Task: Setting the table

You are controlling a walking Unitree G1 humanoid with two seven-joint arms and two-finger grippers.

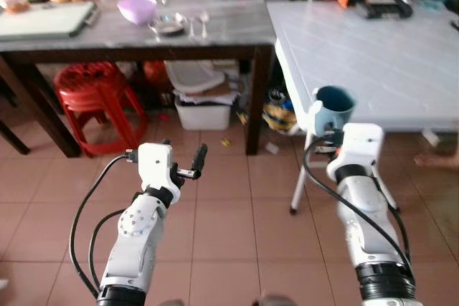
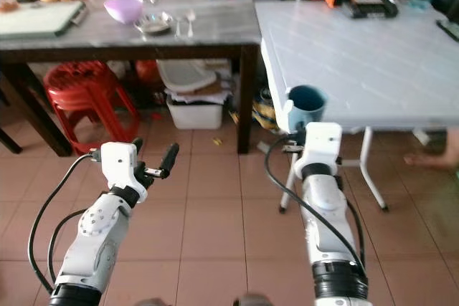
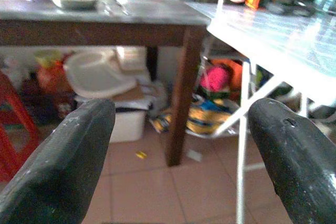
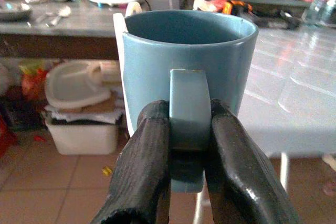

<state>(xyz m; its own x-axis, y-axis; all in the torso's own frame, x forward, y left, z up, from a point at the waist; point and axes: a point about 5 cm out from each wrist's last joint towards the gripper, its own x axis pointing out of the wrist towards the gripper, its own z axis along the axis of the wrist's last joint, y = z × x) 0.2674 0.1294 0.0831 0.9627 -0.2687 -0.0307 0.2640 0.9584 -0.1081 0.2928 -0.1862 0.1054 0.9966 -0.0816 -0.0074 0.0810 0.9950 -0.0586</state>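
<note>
While hovering over tiled floor (image 1: 229, 234), right gripper (image 4: 186, 145) is pinching handle of blue mug (image 4: 189, 61) between its 2 fingers, holding it upright near corner of white table (image 1: 373, 55). Left gripper (image 1: 188, 163) is hanging empty, fingers spread.

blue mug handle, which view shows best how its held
The right wrist view: the right hand pinches the blue mug by its handle. Both eye views show the mug upright at the white table edge, handle hidden.
</note>
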